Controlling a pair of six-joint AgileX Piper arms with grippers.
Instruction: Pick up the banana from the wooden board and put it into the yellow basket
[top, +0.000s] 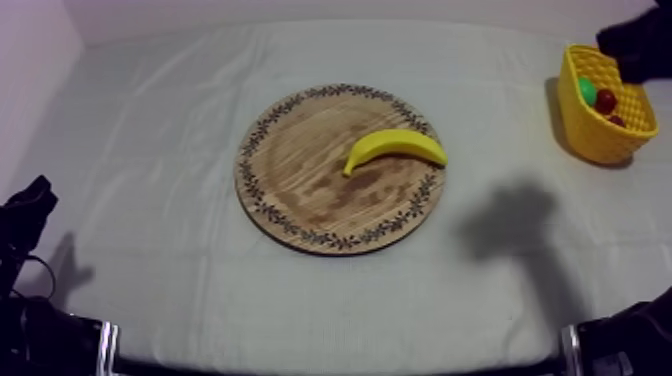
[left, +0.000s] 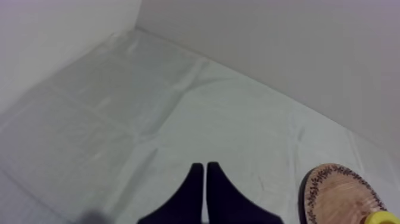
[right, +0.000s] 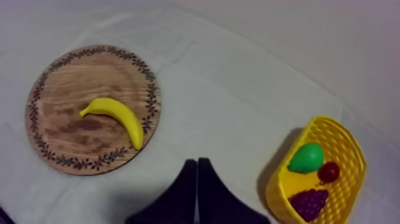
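Top view: banana (top: 395, 147) lying on board (top: 300, 190), toward its basket-side edge, untouched; basket (top: 590, 130) sitting at far right of surface (top: 150, 120).

Left wrist view: left claw (left: 205, 170) resting low, fingers pressed together, gripping nothing, board rim off to the right.

Right wrist view: right claw (right: 197, 164) closed, empty, hovering between board and basket; likely needing to open wide, then come down across banana's middle. Basket holding pear (right: 306, 158), small red fruit (right: 328, 172), grapes (right: 308, 202); space looking free beside them.

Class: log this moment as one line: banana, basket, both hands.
banana: lying on wooden board | yellow basket: holds pear, small red fruit, grapes | left hand: shut, empty | right hand: shut, empty
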